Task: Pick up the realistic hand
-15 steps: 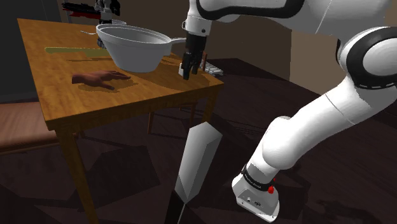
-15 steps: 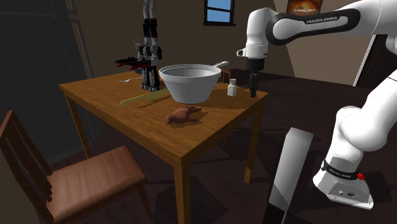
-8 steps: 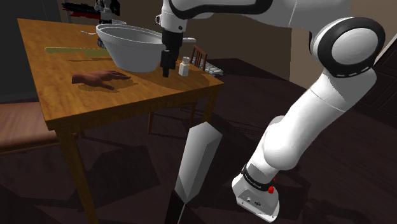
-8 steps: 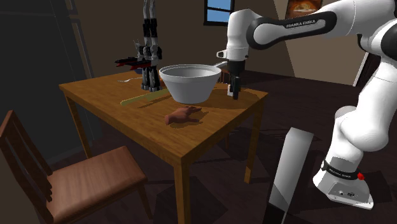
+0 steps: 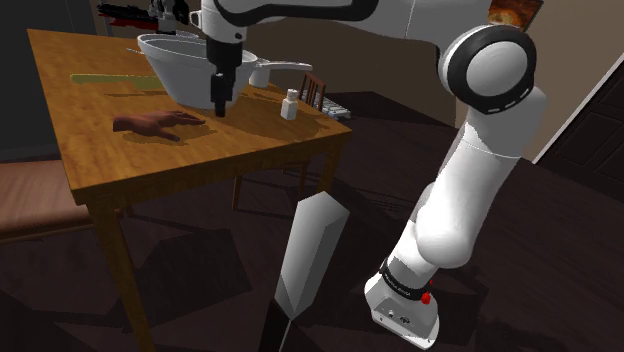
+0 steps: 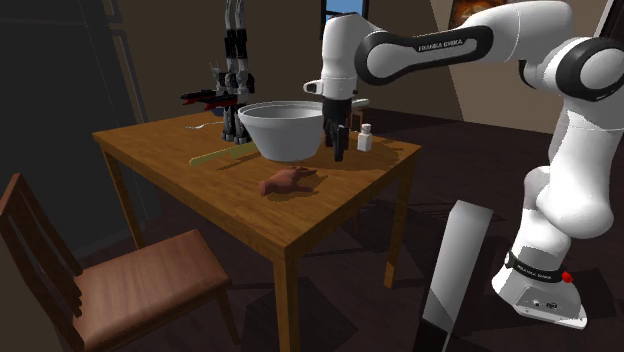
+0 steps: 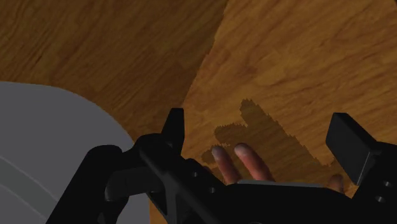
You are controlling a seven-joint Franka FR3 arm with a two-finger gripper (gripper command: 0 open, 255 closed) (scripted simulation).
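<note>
The realistic hand point(image 5: 155, 124) is brown-skinned and lies flat on the wooden table point(image 5: 120, 165), fingers pointing toward the shoulder view's right. It lies in front of the bowl in the second exterior view point(image 6: 288, 180). My gripper point(image 5: 219, 108) hangs pointing down just past its fingertips, close against the front of a grey bowl point(image 5: 180, 68). In the wrist view my gripper point(image 7: 261, 137) is open, its black fingers point(image 7: 174, 127) wide apart. Two fingertips of the hand point(image 7: 245, 162) peek out between them, below their shadow on the wood.
A small white bottle point(image 5: 290, 104) stands near the table's corner behind the arm. A green flat strip point(image 5: 115, 79) and a black figure point(image 6: 235, 70) are at the back. A wooden chair point(image 6: 130, 280) stands by the table, and a grey pointed slab point(image 5: 310, 255) on the floor.
The arm has swung toward the shoulder view's left, from the table's corner past the white bottle to the bowl's front. The bowl has shifted slightly the same way.
</note>
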